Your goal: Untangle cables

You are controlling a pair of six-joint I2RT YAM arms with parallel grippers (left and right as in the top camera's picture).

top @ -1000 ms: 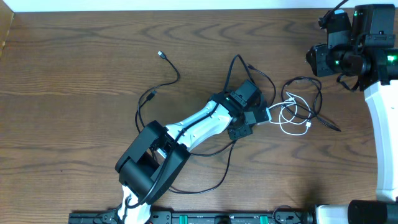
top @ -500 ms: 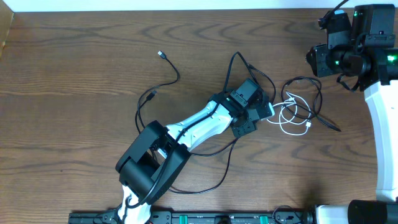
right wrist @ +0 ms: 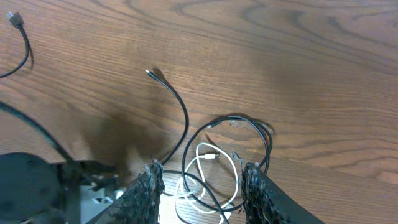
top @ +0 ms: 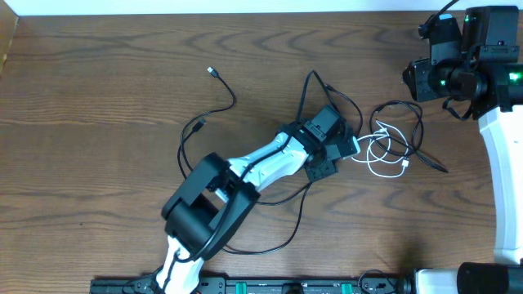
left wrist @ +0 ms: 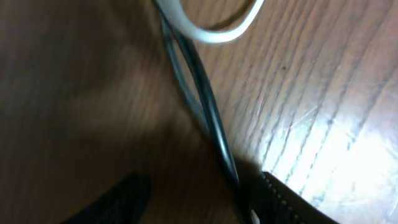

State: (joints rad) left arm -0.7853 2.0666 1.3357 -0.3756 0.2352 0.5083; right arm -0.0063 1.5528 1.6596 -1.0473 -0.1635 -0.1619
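The left arm (top: 261, 163) is shifting its elbow slightly; the left gripper (top: 347, 152) is still sitting, jaws parted, astride the black cable (left wrist: 208, 112) beside the white cable (top: 380, 159) mid-table; the right gripper (right wrist: 202, 186) is hovering, jaws apart, holding nothing

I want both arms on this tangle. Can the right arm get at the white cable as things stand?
Probably yes. The right gripper hangs open nearby, facing the white cable, with nothing between them. The black cable loops around the white one, though, and the left gripper crowds one end.

Long black cable (top: 234, 99) sprawled, looping; short white cable (top: 384, 174) coiled among right loops.
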